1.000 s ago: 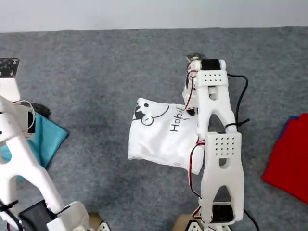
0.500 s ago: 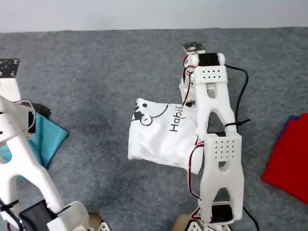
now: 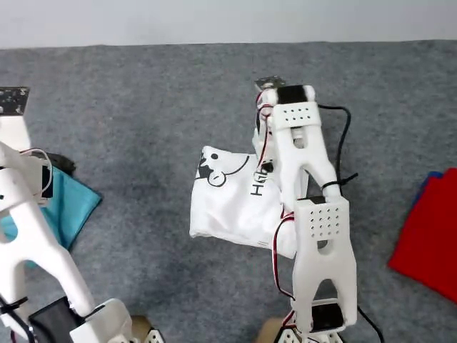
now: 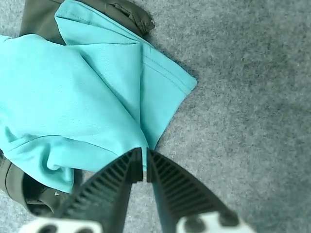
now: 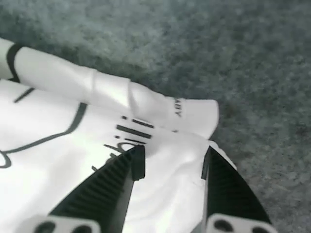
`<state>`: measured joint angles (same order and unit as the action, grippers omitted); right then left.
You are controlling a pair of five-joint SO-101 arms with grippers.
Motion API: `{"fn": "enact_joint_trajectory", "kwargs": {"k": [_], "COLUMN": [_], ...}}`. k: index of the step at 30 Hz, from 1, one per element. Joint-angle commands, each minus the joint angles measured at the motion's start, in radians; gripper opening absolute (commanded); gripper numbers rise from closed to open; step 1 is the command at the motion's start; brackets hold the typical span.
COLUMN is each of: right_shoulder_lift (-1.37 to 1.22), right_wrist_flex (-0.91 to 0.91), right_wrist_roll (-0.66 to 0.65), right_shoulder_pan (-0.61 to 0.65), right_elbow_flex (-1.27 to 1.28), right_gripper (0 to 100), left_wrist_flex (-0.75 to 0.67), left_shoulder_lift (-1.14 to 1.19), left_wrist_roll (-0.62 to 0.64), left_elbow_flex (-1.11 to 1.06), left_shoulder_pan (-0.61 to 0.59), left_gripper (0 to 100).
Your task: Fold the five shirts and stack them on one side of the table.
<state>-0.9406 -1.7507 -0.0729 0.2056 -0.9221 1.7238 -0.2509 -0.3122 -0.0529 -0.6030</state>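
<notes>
L to R: teal shirt [image 3: 71, 207] lies at table's [image 3: 143, 107] left side, partly under left arm [image 3: 32, 236]; one corner points right, toward mid-table; long axis can't be told, arm covers too much. Left wrist view: teal cloth rumpled over a dark garment [image 4: 41, 22]; left gripper [image 4: 144, 155] has its claw pressed together, a sliver of gap only, tips right at teal shirt's edge; can't tell if any cloth is caught.

Mid-table: white shirt [image 3: 228, 207] folded into a near-square packet, edges slightly skewed to the table edge – no clear long axis; bear print at far-left corner, lettering runs near-to-far along the right part. Right arm [image 3: 314, 243] stretches from near edge out over the shirt's right side, wrist past its far edge. Right gripper [image 5: 173, 160] – claw spread apart, hanging over the shirt's folded corner by the lettering, white cloth between the tips.

Far right: red shirt [image 3: 428, 236] at frame edge, cut off, a bit of blue cloth [image 3: 431, 177] at its far corner; well apart from white shirt.

Vs earlier: right arm's forearm and wrist swung leftward and now cover more of the lettering; white shirt, teal shirt and left arm unchanged.
</notes>
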Motion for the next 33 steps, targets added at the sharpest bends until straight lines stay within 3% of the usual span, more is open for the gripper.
{"fn": "enact_joint_trajectory", "kwargs": {"k": [1, 11, 33], "right_shoulder_lift": [-0.008, 0.021, 0.012], "right_wrist_flex": [-0.028, -0.036, -0.018], "right_wrist_roll": [0.003, -0.008, -0.175], "right_shoulder_pan": [0.004, 0.002, 0.025], "right_elbow_flex": [-0.011, -0.141, -0.324], "right_gripper": [17.3, 0.2, 1.0], "left_wrist_flex": [-0.008, -0.008, -0.009], "left_shoulder_lift": [-0.035, -0.032, -0.031], "left_wrist_roll": [-0.006, -0.006, -0.006], "left_elbow_flex": [0.004, 0.004, 0.004], "left_shoulder_pan": [-0.002, -0.003, -0.003], "left_gripper": [2, 2, 2]}}
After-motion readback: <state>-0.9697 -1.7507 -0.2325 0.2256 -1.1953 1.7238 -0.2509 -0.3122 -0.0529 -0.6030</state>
